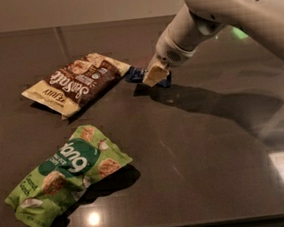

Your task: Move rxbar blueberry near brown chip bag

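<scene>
Probably a break room or lab: a glossy dark counter (210, 144) met a plain wall (71, 6), and the gripper (156, 75) clamped the rxbar (134, 75) beside the brown bag (76, 84).

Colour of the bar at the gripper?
Dark navy blue, camera view. The gripper holds the small flat rxbar beside the brown-and-cream chip bag.

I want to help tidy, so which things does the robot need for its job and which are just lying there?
For the job: small flat dark navy-blue rxbar blueberry wrapper, held in the gripper; flat brown chip bag with cream-yellow edges, right beside it.
Just lying about: crinkly bright green snack bag, on the dark table.
</scene>
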### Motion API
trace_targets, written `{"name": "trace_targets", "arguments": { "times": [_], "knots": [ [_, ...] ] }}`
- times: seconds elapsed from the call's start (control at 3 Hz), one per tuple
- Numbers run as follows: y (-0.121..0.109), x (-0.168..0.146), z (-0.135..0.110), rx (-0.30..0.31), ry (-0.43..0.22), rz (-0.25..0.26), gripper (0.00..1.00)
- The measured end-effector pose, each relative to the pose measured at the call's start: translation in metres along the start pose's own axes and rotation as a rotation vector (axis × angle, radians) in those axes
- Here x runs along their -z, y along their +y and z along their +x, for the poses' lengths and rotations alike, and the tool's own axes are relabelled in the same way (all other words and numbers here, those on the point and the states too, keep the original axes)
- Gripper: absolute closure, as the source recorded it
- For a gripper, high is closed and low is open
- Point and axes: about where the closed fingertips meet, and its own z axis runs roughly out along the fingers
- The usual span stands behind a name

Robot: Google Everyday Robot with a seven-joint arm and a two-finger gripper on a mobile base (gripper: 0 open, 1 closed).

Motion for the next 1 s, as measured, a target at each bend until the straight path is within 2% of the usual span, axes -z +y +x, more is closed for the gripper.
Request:
{"name": "trace_targets", "arguments": {
  "times": [0.33, 1.0],
  "knots": [
    [-0.002, -0.025, -0.014, -0.007, 0.017, -0.013, 0.84],
    [-0.001, -0.052, -0.025, -0.01, 0.032, -0.046, 0.38]
  ]
}}
